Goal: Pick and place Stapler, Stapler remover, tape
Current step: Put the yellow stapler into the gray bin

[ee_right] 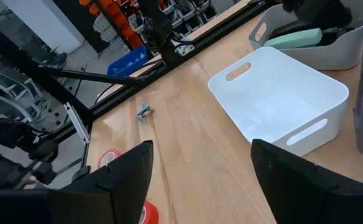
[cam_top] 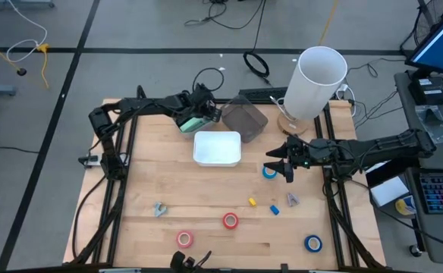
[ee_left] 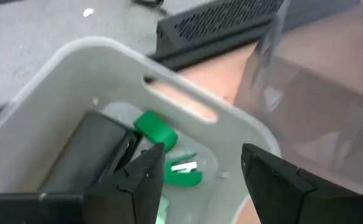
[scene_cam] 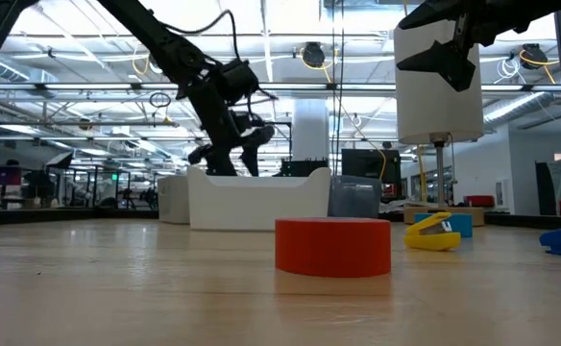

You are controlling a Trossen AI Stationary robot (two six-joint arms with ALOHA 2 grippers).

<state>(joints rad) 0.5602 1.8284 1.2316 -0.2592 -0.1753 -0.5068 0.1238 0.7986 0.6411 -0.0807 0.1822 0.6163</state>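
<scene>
- The wood surface holds a white bin, a grey bin and a clear box.
- Tape rolls lie on it: two red, two blue.
- A big white tube stands at the back.

Open left hand over grey bin

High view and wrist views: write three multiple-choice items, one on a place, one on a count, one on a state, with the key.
1. The left gripper is: A over the grey bin; B beside the white cylinder; C off the table.
2. Tape rolls on the table: A two; B four; C six.
3. The right gripper is: A open; B shut on tape; C shut on a stapler.

1 A, its fingers frame the bin's inside. 2 B, two blue, one red, one pink. 3 A, its fingers stand apart with nothing between.
</scene>
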